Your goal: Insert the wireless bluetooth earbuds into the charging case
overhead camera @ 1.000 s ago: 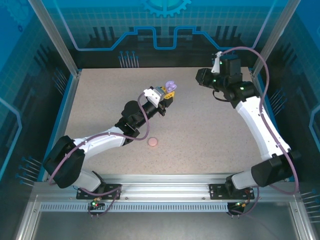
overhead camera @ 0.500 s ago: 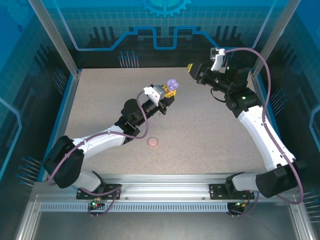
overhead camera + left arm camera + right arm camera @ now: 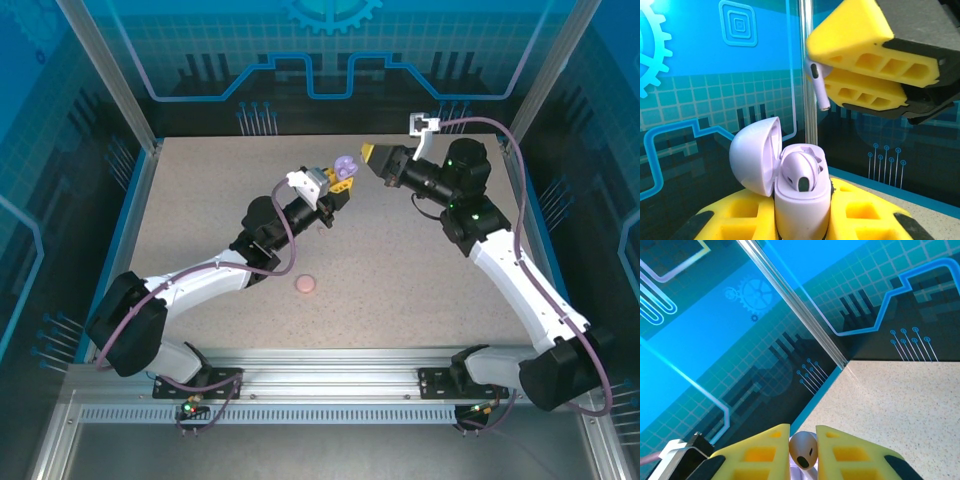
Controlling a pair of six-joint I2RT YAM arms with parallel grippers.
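Change: over the last second your right gripper swung in a short way from the right to just beside the purple case.
Meaning: the held earbud was near the case but not yet seated.
Right claw: pinched on that earbud.
Left claw: your left gripper was clamped on the case body, lid up.
Left wrist view: it showed you a seated bud that the top view was too small to resolve.
Free socket: probably beside it, though you couldn't see it clearly.
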